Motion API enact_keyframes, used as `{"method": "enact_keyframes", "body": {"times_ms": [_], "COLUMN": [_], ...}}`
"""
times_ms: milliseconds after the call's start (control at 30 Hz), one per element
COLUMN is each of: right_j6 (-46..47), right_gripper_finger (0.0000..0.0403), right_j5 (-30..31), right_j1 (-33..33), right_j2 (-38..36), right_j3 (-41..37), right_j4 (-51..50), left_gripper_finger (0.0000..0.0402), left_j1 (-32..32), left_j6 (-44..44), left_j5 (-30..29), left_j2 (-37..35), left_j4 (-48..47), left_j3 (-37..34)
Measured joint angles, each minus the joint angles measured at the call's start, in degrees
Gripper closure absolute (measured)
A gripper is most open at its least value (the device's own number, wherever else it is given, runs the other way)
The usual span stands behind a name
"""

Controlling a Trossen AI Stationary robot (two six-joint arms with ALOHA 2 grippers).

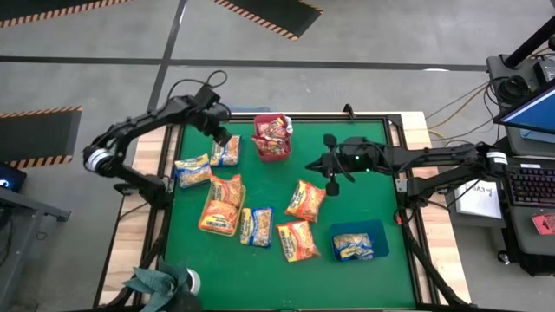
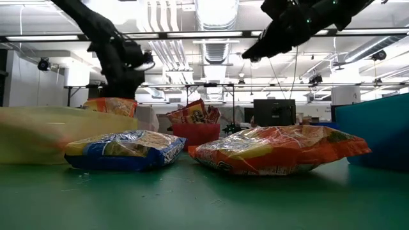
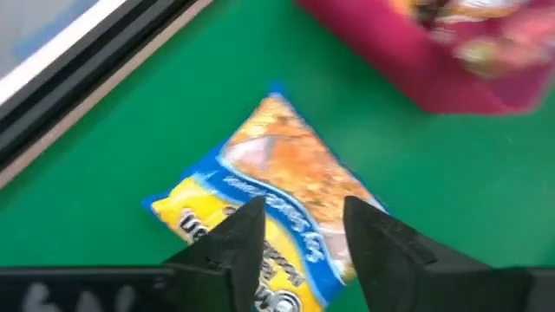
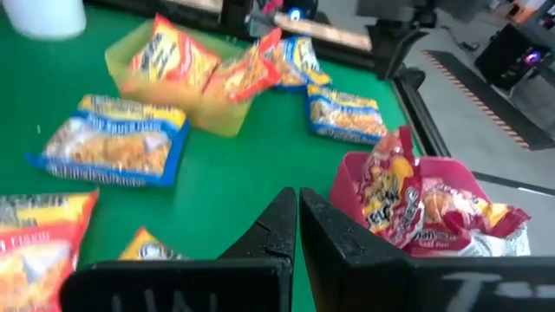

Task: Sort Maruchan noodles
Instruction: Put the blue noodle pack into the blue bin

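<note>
Left gripper point(image 3: 303, 227) has its fingers spread, and we see it hanging right above a blue-and-yellow noodle packet point(image 3: 269, 204) on the green mat point(image 3: 121, 130). Just past it sits the red tray point(image 3: 416, 65) stuffed with pink packets point(image 4: 416, 212). Our right gripper point(image 4: 297, 212) is pressed together, holding nothing, beside that tray.

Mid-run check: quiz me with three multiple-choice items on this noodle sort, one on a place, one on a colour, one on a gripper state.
1. Where is the left gripper?
A. over the blue-and-yellow packet near the table's back left
B. inside the blue tray
C. off the table

2. What colour is the tray holding the dark red packets?
A. blue
B. red
C. yellow-green

3. How is the right gripper?
A. shut on a packet
B. wide open
C. shut, holding nothing

Answers: 1 A, the left wrist view shows that packet between its open fingers. 2 B, red walls show. 3 C, its fingers meet above bare green mat.
</note>
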Motion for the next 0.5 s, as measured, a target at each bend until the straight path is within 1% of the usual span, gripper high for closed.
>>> {"method": "enact_keyframes", "body": {"times_ms": [133,300,400,500], "right_j6": [-1.85,-1.88,-2.20,-2.27], "right_gripper_finger": [0.0394,0.0394,0.0394,0.0394], "right_j5": [0.02,0.04,0.04,0.04], "right_j1": [-0.02,-0.13,-0.13,-0.13], "right_j2": [0.39,0.37,0.35,0.35], "right_j3": [0.00,0.00,0.00,0.00], "right_j4": [-2.69,-3.91,-3.89,-3.89], "left_gripper_finger": [0.0214,0.0171,0.0160,0.0161], "left_j1": [1.77,2.03,2.06,1.87], "left_j6": [-1.78,-3.20,-3.59,-3.65], "left_j5": [-0.25,-4.12,-4.34,-4.35], "left_j2": [3.68,6.67,8.20,9.82], "left_j4": [-0.84,-0.83,-1.14,-1.58], "left_j3": [1.98,4.83,5.76,6.24]}}
